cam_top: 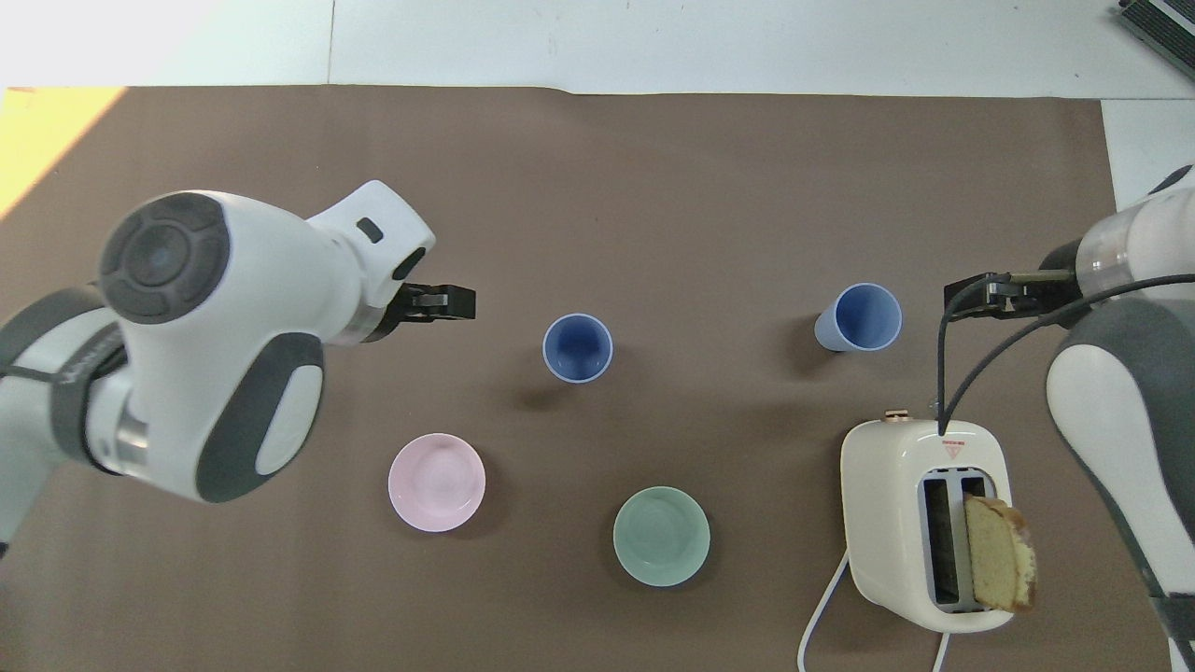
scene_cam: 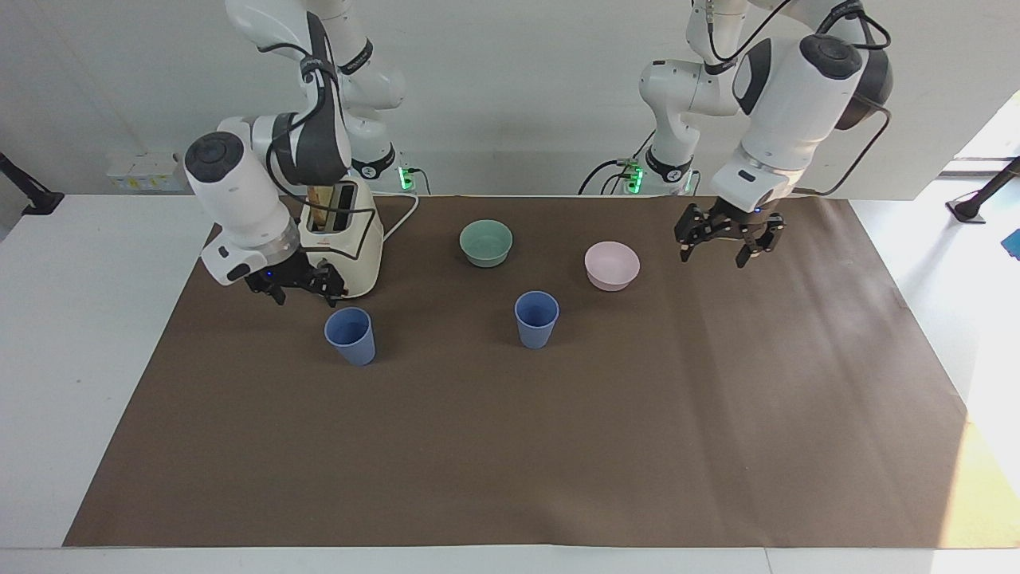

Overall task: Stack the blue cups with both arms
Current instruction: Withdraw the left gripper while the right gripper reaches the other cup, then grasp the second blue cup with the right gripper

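Your right gripper [scene_cam: 299,288] hangs with fingers apart, well above the table and off to the side of the blue cup by the toaster [scene_cam: 350,336], which stands upright below it. The middle blue cup [scene_cam: 535,318], also upright, stands well apart from your left gripper [scene_cam: 725,241], spread and empty.

- Two small periwinkle-blue plastic tumblers stand upright and well apart on the brown mat [scene_cam: 510,446]: one [scene_cam: 535,318] mid-mat, the other [scene_cam: 351,335] toward the right arm's end.
- The cream toaster [scene_cam: 351,247] stands nearer the robots than that second tumbler, a slice of bread [cam_top: 999,565] in its slot.
- The teal-green bowl [scene_cam: 486,242] and the pink bowl [scene_cam: 612,265] sit nearer the robots than the mid-mat tumbler, the pink one toward the left arm's end.
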Motion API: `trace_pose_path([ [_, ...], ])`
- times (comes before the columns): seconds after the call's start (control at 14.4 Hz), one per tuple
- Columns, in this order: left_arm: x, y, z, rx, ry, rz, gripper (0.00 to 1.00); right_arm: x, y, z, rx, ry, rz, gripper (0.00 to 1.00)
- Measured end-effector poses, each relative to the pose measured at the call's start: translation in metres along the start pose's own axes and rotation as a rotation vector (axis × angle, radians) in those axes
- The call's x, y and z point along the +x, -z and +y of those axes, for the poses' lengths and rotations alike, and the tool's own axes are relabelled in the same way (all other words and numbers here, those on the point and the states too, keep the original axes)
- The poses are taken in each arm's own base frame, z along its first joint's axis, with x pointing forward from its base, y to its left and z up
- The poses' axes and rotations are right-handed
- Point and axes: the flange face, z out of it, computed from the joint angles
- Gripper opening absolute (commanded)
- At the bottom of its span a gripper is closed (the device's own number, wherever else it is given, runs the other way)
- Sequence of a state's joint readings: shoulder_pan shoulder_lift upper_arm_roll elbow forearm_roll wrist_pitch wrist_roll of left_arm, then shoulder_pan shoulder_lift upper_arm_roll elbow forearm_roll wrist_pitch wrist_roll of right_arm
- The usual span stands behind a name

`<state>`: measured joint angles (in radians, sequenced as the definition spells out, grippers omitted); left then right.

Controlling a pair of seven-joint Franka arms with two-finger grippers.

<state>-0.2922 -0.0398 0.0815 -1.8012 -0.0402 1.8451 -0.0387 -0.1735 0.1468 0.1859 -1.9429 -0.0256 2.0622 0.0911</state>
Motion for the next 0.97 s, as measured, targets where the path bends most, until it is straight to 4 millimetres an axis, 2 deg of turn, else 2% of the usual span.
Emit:
trace_pose_path([
  [0.21,0.002,0.037,-0.055,0.023,-0.03,0.013,1.0,0.005,-0.047,-0.002,0.013,0.0,-0.005,1.0],
  [0.28,0.0,0.052,-0.072,0.027,-0.044,0.013,1.0,0.007,-0.057,-0.003,0.016,0.001,-0.007,0.93],
  [0.35,-0.002,0.065,-0.089,0.03,-0.054,0.013,1.0,0.007,-0.062,-0.004,0.017,0.003,-0.012,0.31],
  [0.42,-0.005,0.075,-0.101,0.032,-0.056,0.01,1.0,0.007,-0.063,-0.005,0.018,0.004,-0.015,0.0],
  [0.63,-0.008,0.086,-0.122,0.036,-0.047,0.004,1.0,0.007,-0.063,-0.007,0.017,-0.006,-0.014,0.0],
  [0.97,-0.002,0.077,-0.131,0.037,-0.069,-0.012,1.0,0.008,-0.062,-0.007,0.018,-0.007,-0.012,0.0],
])
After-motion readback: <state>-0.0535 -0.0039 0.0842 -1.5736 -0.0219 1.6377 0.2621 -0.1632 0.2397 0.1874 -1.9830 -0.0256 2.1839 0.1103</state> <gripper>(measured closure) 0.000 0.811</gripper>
